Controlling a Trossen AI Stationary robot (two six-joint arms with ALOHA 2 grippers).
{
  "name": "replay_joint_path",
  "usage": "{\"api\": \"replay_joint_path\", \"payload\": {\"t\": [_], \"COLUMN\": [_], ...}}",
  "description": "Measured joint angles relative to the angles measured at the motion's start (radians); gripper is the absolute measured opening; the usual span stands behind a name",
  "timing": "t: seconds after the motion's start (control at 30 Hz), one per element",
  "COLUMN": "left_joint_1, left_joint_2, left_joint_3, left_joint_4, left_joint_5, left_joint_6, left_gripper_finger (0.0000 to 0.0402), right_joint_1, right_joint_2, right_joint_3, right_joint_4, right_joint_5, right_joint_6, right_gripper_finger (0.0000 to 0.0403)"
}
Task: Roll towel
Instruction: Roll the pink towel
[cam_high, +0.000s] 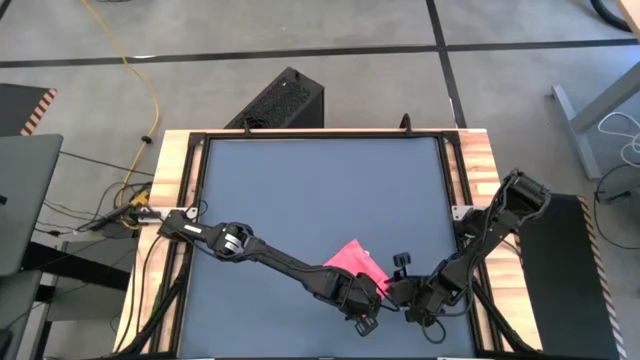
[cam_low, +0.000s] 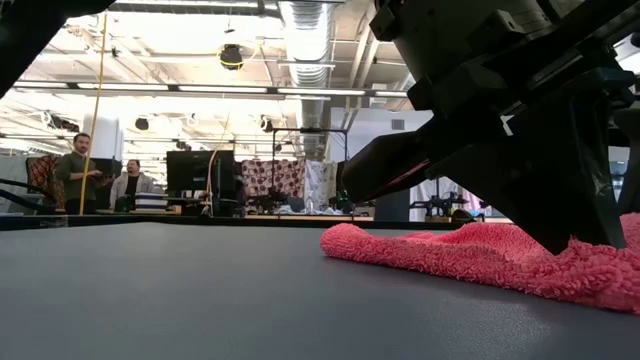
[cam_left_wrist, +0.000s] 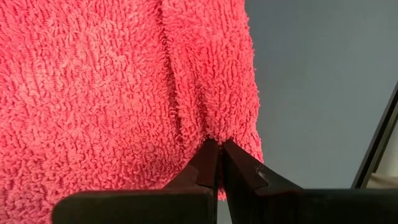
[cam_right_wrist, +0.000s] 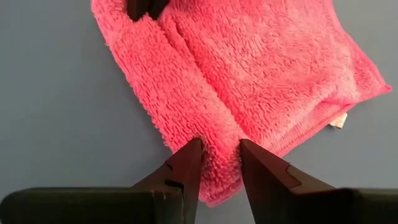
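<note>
Left gripper (cam_left_wrist: 219, 149) pinched tight on the towel (cam_high: 356, 263) fold. Right gripper (cam_right_wrist: 217, 149) half-spread, straddling the same rolled ridge. Ridge spans between both grippers, equally near.

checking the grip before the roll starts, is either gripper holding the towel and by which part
Only the left one holds the towel: the left gripper is shut on its rolled edge, and the right gripper straddles the same fold, part open, farther along, near a corner.

One small bright pink terry-cloth towel (cam_high: 352, 258) is counted, two dark two-finger grippers, and two people (cam_low: 80, 170) are seen beyond the dark grey tabletop (cam_high: 300, 190).
</note>
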Motion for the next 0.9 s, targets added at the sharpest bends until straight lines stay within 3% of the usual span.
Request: {"api": "replay_joint_path", "payload": {"t": [0.3,0.9], "left_joint_1": [0.000,-0.001], "left_joint_2": [0.000,0.000], "left_joint_3": [0.001,0.012], "left_joint_4": [0.000,0.015], "left_joint_5": [0.008,0.011], "left_joint_6": [-0.002,-0.007], "left_gripper_finger": [0.0000,0.0000], "right_joint_1": [0.012,-0.044], "right_joint_2": [0.000,0.002], "right_joint_3": [-0.044,-0.045], "right_joint_4": [0.046,0.055], "right_joint_5": [-0.067,-0.084], "right_joint_6": [0.008,-0.019], "right_gripper_finger": [0.0136,0.0136]}}
